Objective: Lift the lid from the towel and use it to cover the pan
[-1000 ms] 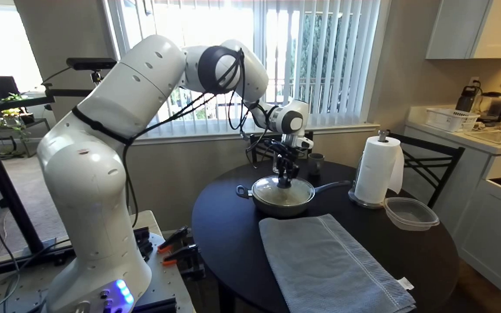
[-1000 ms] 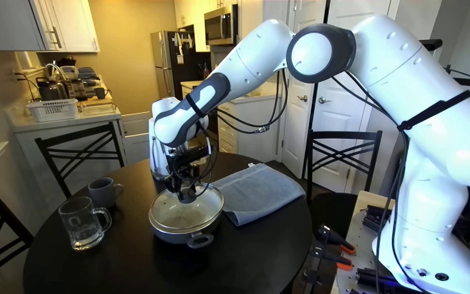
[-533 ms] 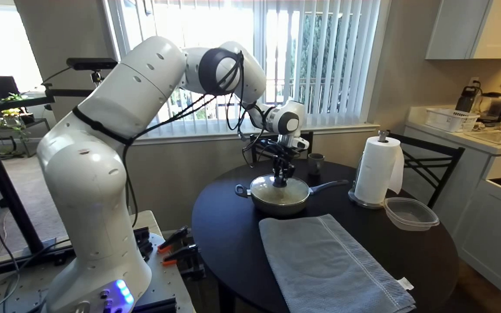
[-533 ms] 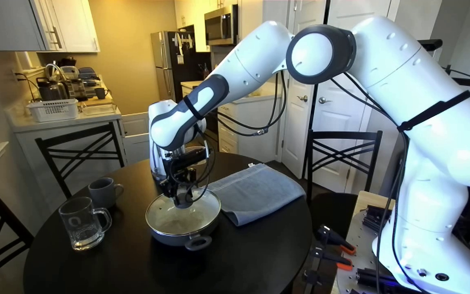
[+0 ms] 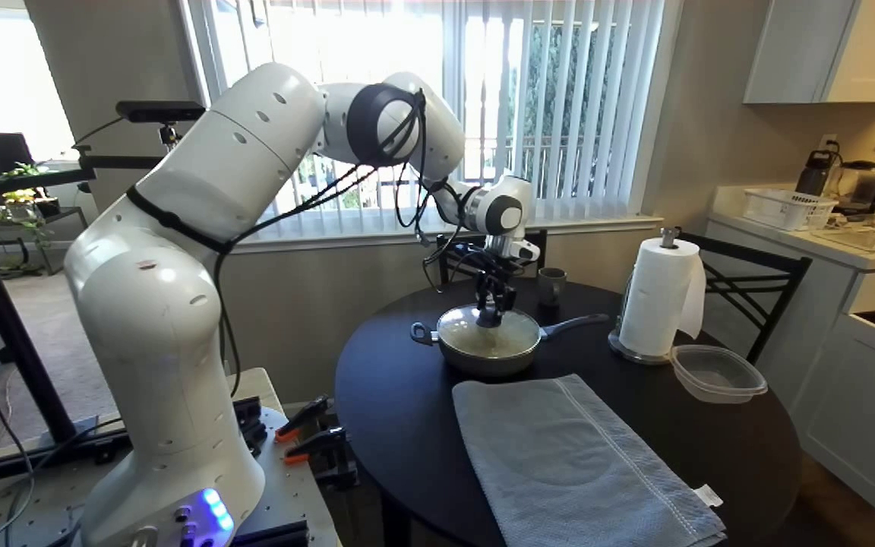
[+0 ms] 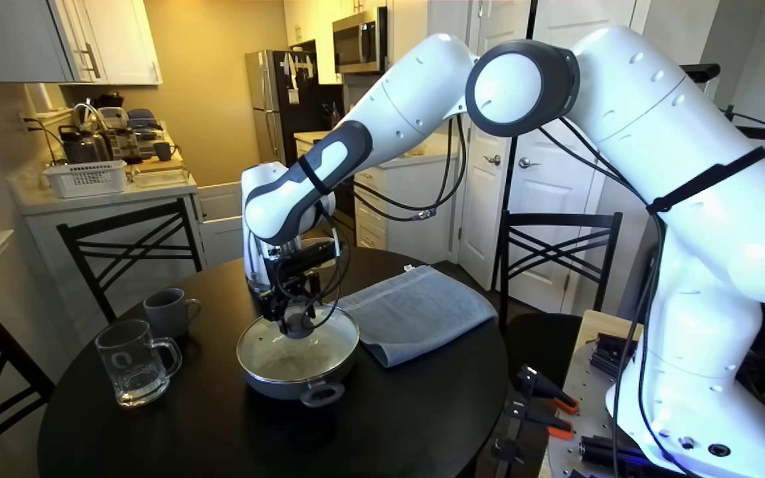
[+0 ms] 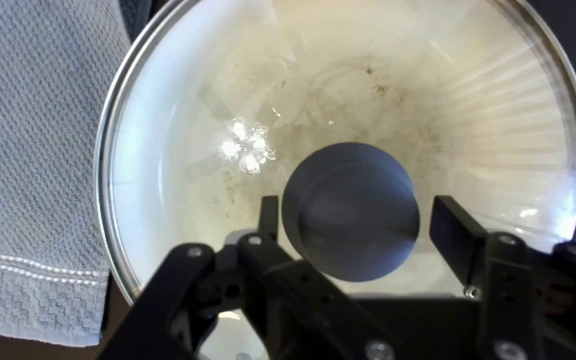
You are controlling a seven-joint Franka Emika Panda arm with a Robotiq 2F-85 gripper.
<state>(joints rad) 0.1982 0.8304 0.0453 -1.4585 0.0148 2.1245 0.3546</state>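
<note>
The see-through lid [image 7: 318,100] with its thin metal rim lies on the pan [image 5: 487,366], its edge level with the pan's rim in both exterior views. The pan's cream inside shows through the glass. My gripper [image 7: 355,220] is open, with one finger on each side of the lid's dark round knob [image 7: 358,200] and a gap on both sides. In both exterior views the gripper [image 5: 492,308] [image 6: 297,317] is low over the lid's middle and partly hides the knob. The grey-blue towel [image 5: 582,456] lies flat beside the pan, with nothing on it.
The pan's dark handle [image 5: 574,325] points toward a paper-towel roll [image 5: 658,300]. A clear plastic container [image 5: 717,372] stands beside the roll. A glass mug [image 6: 133,365] and a grey mug [image 6: 170,312] stand near the pan. Black chairs [image 6: 140,249] surround the table.
The lid has gone from slightly offset to centred on the pan's rim. Gripper, lid and pan shifted slightly sideways. In the last half second the fingers have spread at the knob.
</note>
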